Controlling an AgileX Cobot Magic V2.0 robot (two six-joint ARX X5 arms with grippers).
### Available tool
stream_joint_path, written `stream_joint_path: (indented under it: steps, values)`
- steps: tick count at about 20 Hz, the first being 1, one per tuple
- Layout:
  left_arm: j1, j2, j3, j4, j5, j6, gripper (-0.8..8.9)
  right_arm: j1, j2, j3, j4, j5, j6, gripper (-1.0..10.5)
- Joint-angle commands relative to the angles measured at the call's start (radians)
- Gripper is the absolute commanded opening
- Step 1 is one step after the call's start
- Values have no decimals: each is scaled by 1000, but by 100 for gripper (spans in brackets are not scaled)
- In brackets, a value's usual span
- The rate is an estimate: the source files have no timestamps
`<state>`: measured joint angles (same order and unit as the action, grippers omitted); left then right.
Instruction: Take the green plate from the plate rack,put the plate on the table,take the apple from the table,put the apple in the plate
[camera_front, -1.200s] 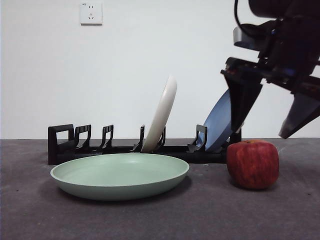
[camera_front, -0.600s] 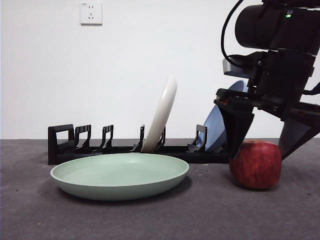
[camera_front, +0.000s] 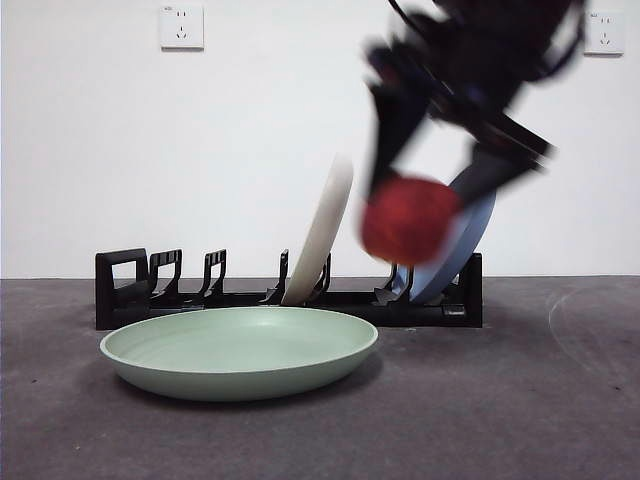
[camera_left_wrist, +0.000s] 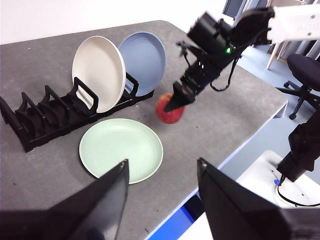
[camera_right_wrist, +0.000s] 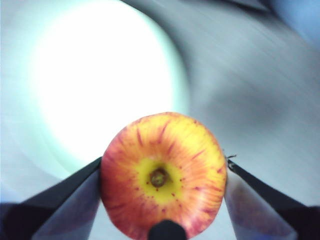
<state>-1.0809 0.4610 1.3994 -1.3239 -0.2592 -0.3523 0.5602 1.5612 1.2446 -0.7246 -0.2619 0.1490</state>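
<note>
Right gripper (camera_front: 420, 200) blurred beyond detail in the front view, clamped on the apple (camera_front: 408, 219) from both sides, held in the air well clear of the table (camera_front: 520, 400). Hung in front of the blue plate (camera_front: 470, 235) and plate rack (camera_front: 130, 290), beside and above the green plate (camera_front: 240, 350) lying flat. Left gripper (camera_left_wrist: 160, 200) partly open, holding nothing

Bright even light; moving right gripper (camera_front: 430, 190) motion-blurred
</note>
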Motion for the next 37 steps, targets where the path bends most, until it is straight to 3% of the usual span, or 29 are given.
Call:
stream_joint_path:
  steps: [1, 3, 7, 14, 37]
  values:
    - [1, -2, -4, 3, -3, -7, 229, 82, 5, 55, 50, -1, 11, -9]
    - [1, -2, -4, 3, -3, -11, 229, 163, 13, 85, 129, 31, 36, -11]
    - [1, -2, -4, 3, -3, -14, 229, 280, 72, 105, 248, 190, 35, -11]
    - [1, -2, -4, 3, -3, -19, 229, 290, 227, 105, 285, 332, 34, -11]
    - [1, -2, -4, 3, -2, -22, 229, 290, 367, 105, 275, 295, 24, 13]
